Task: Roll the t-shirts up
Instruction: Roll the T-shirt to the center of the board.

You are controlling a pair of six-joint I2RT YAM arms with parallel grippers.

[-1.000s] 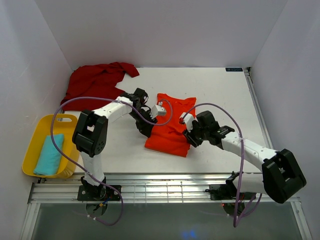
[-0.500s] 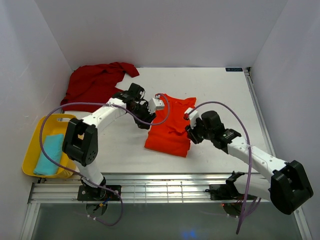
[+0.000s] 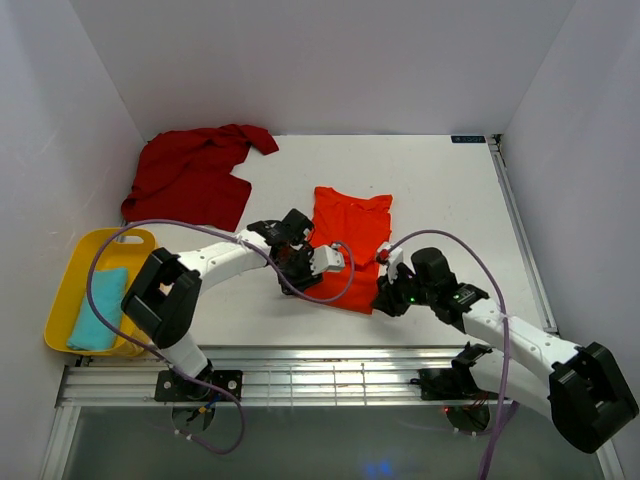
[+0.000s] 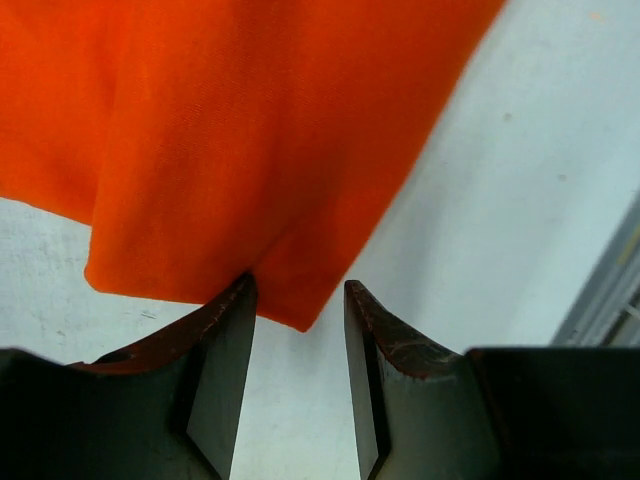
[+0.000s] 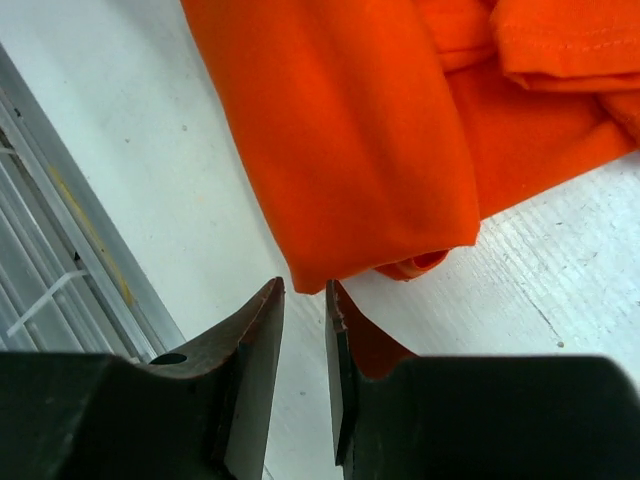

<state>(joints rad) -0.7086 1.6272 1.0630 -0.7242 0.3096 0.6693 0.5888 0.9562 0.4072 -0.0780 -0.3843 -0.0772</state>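
The bright orange t-shirt lies folded into a long strip at the middle of the table. My left gripper is at its near-left corner. In the left wrist view the gripper is open, and the shirt has its corner just at the fingertips, not gripped. My right gripper is at the near-right corner. In the right wrist view the gripper is open by a narrow gap, with the shirt's corner just past the tips. The dark red t-shirt lies crumpled at the back left.
A yellow plastic tray holding a teal cloth stands at the left edge. The metal rail runs along the table's near edge, close behind both grippers. White walls enclose the back and sides.
Both grippers have moved from the middle of the orange shirt toward me, down to its near corners. The shirt lies much as it did before.
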